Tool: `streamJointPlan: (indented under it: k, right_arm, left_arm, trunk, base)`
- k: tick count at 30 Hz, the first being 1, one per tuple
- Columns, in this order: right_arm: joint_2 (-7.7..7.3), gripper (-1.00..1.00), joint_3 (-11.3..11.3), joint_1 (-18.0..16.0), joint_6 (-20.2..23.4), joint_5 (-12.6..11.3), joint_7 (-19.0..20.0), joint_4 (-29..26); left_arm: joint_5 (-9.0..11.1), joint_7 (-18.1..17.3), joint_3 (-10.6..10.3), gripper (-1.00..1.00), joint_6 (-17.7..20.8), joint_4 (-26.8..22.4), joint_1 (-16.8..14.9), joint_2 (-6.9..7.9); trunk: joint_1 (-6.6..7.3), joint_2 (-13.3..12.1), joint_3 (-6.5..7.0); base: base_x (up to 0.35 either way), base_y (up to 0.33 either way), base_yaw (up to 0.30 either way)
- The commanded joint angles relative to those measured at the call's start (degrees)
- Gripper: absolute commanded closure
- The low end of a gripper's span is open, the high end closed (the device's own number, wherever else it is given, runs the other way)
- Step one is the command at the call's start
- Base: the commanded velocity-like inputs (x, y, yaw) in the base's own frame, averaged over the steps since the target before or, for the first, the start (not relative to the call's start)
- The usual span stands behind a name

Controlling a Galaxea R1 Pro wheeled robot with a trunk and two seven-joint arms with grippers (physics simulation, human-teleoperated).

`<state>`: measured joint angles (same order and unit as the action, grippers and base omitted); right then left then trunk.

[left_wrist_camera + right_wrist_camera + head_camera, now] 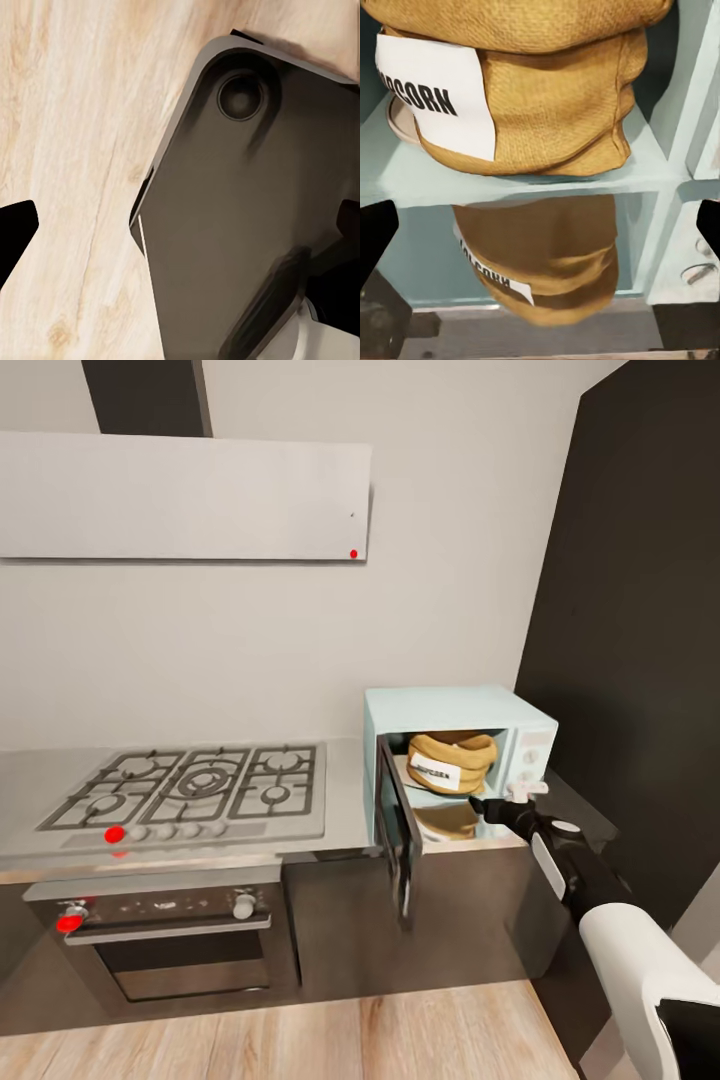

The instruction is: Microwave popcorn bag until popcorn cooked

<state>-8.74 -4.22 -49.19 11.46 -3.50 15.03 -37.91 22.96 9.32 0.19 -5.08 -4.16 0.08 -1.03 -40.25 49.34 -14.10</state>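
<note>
We count one microwave [455, 712] with one open door [398, 830], and inside it one popcorn bag [452, 760] bearing one white label [436, 771]. Left of the microwave we count one steel hob [195, 788] with five burners, one oven [165, 940] below it and one range hood [185, 497] above. We count three red dots left of the microwave.

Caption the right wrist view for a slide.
Popcorn bag sits inside the open microwave, mirrored in the glossy countertop.
</note>
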Motion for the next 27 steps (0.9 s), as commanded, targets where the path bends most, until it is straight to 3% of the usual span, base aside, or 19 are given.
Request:
streamJointPlan:
  k: [1, 10, 17, 27]
  right_arm:
    - [0.03, -1.0, -0.2, 0.0, 0.4, -0.4, 0.3, -0.1]
    - [0.27, -1.0, -0.2, 0.0, 0.3, -0.4, 2.1, 0.1]
    - [0.91, -1.0, -0.2, 0.0, -1.9, -0.5, 5.9, 0.2]
    - [1.47, -1.0, -0.1, 0.0, -2.1, -0.4, 6.3, 1.7]
  left_arm:
    - [0.2, 0.2, 0.0, -1.0, -0.1, -0.1, 0.0, -0.02]
    - [0.2, 0.2, 0.0, -1.0, -0.1, -0.1, 0.0, -0.02]
    - [0.2, 0.2, 0.0, -1.0, -0.1, -0.1, 0.0, -0.02]
    - [0.2, 0.2, 0.0, -1.0, -0.1, -0.1, 0.0, -0.02]
  trunk:
    - [-0.03, 0.0, -0.07]
    - [-0.03, 0.0, -0.07]
    - [-0.03, 0.0, -0.07]
    - [-0.03, 0.0, -0.07]
  base:
    - [0.233, 0.0, 0.0]
    - [0.232, 0.0, 0.0]
    - [0.228, 0.0, 0.0]
    - [0.222, 0.0, 0.0]
